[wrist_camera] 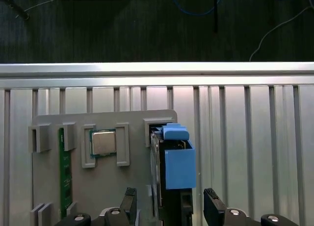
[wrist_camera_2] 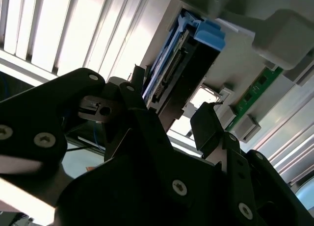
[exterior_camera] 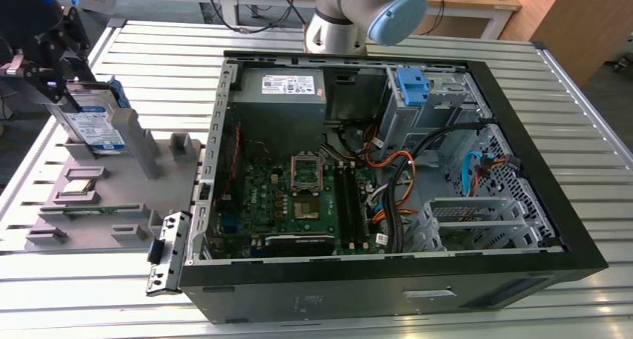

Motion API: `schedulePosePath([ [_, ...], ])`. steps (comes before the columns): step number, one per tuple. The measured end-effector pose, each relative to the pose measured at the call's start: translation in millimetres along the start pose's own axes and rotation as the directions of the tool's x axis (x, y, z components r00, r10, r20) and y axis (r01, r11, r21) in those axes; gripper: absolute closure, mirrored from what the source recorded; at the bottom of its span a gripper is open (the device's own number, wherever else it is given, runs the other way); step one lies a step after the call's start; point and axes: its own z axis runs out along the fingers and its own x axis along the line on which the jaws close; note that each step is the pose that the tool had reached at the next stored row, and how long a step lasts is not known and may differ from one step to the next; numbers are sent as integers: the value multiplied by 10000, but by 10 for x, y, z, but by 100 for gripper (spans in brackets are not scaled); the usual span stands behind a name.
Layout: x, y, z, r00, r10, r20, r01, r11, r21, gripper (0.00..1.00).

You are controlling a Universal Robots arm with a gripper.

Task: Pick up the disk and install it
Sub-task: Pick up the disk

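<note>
One disk stands upright on its edge in a slot of a grey holder, directly under the gripper. It is a silver drive in a blue carrier frame, and its flat side carries one white-and-blue label; the print on it I cannot read.

The gripper is open. Its two black fingers stand one on each side of the disk, and in the first wrist view a gap shows on both sides, so they do not touch it.

On the same holder, just beside the gripper, lie one square processor chip and one green memory stick.

The holder rests on a slatted metal counter. Well apart from the gripper, toward the exterior view's right, one open computer case lies on the counter. Inside it are one green motherboard, one grey power supply with a white sticker, and one blue bracket.
</note>
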Motion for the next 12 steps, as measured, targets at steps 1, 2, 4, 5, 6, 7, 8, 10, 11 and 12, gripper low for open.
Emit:
schedulePosePath([
  [1, 0, -2, 0, 10000, -18, 3, 18, 10000, -1, 35],
  [2, 0, -3, 0, 10000, -27, 6, 27, 10000, -1, 35],
  [4, 0, -4, 0, 10000, -32, 15, 32, 10000, -2, 35],
  [5, 0, -4, -1, 10000, -35, 29, 35, 10000, -4, 35],
  [6, 0, -4, -2, 10000, -36, 48, 36, 10000, -6, 35],
  [7, 0, -4, -2, 10000, -36, 75, 36, 10000, -6, 35],
  [8, -1, -4, -2, 10000, -36, 93, 36, 10000, -4, 35],
  [10, -1, -4, -1, 9999, -35, 95, 35, 10000, -4, 35],
  [11, -1, -4, -1, 9999, -35, 96, 35, 10000, -4, 35],
  [12, 0, -4, -2, 9999, -35, 96, 35, 10000, -5, 35],
])
